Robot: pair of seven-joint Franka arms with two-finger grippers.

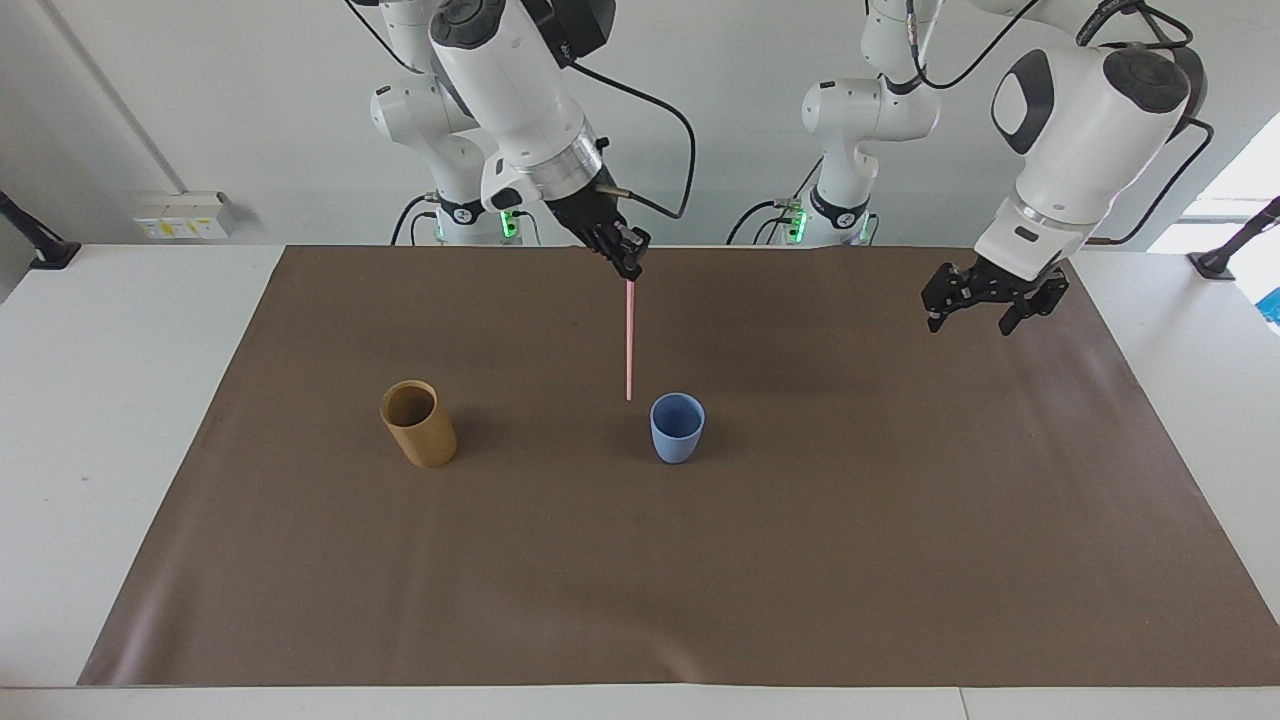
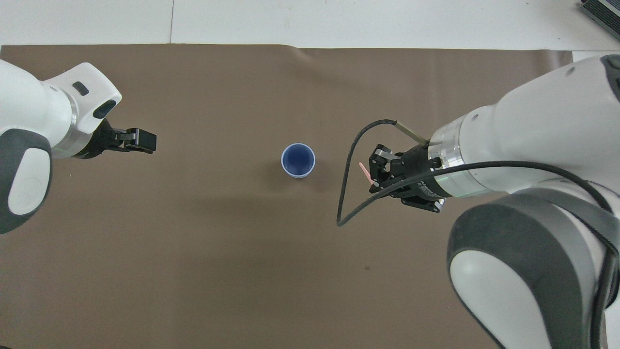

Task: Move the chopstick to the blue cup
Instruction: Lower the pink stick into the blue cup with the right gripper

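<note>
The blue cup [image 1: 677, 427] [image 2: 298, 160] stands upright in the middle of the brown mat. My right gripper [image 1: 630, 268] [image 2: 374, 170] is shut on the top end of the chopstick [image 1: 629, 340] [image 2: 364, 171]. The pale pink stick hangs nearly upright. Its lower tip is in the air over the mat, just beside the blue cup's rim toward the right arm's end. My left gripper [image 1: 968, 322] [image 2: 144, 141] is open and holds nothing, raised over the mat toward the left arm's end.
A taller tan cup [image 1: 418, 423] stands on the brown mat [image 1: 640, 560] toward the right arm's end, level with the blue cup. In the overhead view the right arm hides it. White table surface [image 1: 120, 400] surrounds the mat.
</note>
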